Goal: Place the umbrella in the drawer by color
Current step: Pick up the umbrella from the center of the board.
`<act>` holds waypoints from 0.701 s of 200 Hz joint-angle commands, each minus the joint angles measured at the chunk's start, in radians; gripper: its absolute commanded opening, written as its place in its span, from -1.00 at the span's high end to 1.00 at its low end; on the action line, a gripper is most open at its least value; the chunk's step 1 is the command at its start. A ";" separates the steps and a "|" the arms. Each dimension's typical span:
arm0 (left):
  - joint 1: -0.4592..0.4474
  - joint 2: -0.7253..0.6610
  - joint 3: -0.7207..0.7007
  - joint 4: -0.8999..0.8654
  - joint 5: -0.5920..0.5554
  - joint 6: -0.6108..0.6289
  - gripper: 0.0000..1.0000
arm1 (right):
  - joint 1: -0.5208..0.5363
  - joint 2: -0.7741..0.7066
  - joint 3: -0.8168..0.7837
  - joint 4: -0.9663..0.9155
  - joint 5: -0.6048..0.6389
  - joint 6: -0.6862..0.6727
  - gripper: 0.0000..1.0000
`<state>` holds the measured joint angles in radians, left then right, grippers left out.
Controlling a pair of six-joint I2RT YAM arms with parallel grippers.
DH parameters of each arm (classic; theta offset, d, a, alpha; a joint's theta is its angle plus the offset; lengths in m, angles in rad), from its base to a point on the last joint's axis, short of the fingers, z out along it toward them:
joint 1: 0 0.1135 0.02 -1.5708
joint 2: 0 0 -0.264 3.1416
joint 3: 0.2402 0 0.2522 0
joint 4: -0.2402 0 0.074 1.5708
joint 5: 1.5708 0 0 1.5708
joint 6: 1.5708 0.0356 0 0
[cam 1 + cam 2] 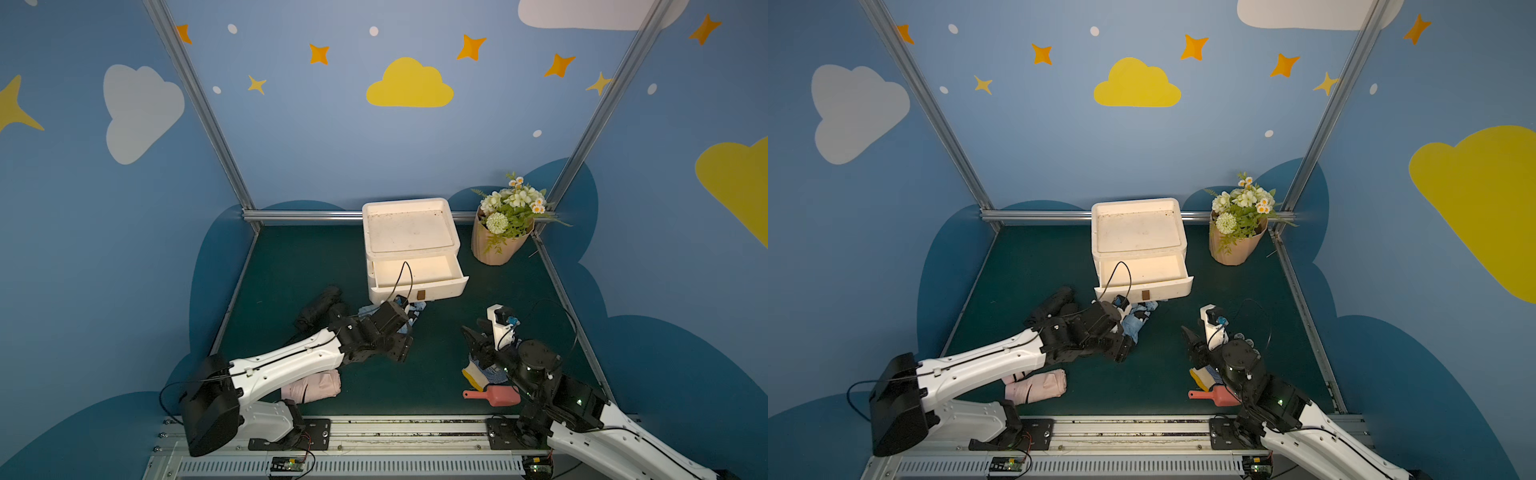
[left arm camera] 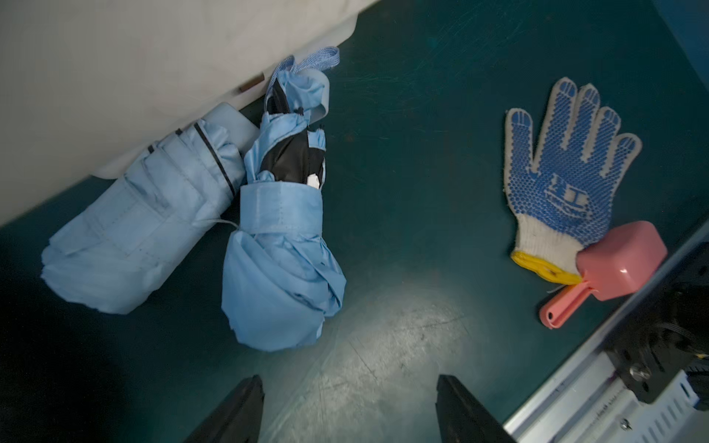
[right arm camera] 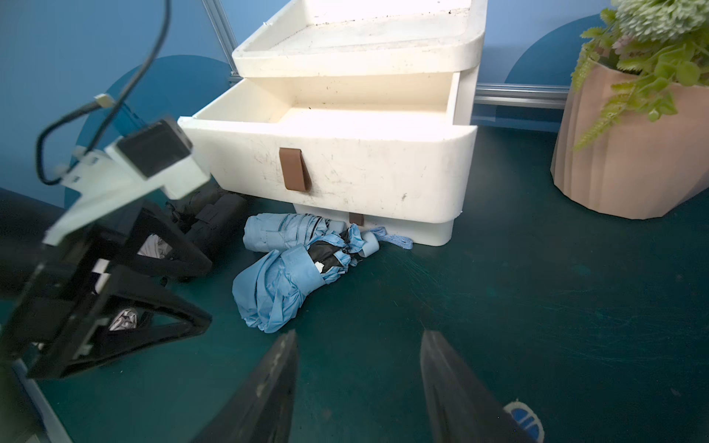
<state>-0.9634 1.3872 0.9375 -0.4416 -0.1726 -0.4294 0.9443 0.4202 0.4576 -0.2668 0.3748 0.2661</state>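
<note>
- Nearest, a pink umbrella (image 1: 316, 384) lies half under the left arm (image 1: 291, 361) — only the top views show it. A dotted glove (image 2: 568, 176) and a pink scoop (image 2: 621, 261) lie near right, touching each other; neither belongs to the task.
- The left gripper (image 2: 347, 383) hangs with its jaws wide and empty, just near of the blue umbrellas. The right gripper (image 3: 358, 337), off to their right, is also spread and holds nothing.
- The loose blue umbrella (image 2: 280, 268) and the tidy blue umbrella (image 2: 142, 226) lie touching at the foot of the drawer unit (image 1: 411, 226), the tidy one partly under the drawer front. In both top views the left arm hides most of them; the wrist views show there are two.
- The step looks like picking the loose one. It would go best gripped across its strapped band — not the slack cloth or wrist loop — then lifted above the drawer's front wall.
- Black umbrellas (image 1: 318, 307) lie just left.
- Farther, the upper drawer (image 3: 364, 165) stands pulled out and empty. Only the wrist views show the lower drawer (image 3: 414, 230), apparently closed.
</note>
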 commanded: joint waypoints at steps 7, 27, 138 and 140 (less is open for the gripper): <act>0.000 0.149 0.060 0.044 -0.083 0.025 -0.54 | -0.004 0.015 -0.008 0.033 -0.031 0.048 -0.16; -0.003 0.263 0.098 0.009 -0.155 0.024 -0.53 | -0.004 0.020 -0.011 0.035 -0.046 0.052 -0.18; -0.051 0.445 0.117 0.027 -0.335 0.057 0.87 | -0.004 -0.017 -0.005 0.002 -0.024 0.037 -0.20; -0.053 0.443 0.116 0.027 -0.336 0.055 0.91 | -0.004 -0.019 -0.005 0.001 -0.024 0.036 -0.21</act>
<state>-1.0157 1.7809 1.0718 -0.4049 -0.5564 -0.3653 0.9440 0.4263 0.4511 -0.2661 0.3325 0.2989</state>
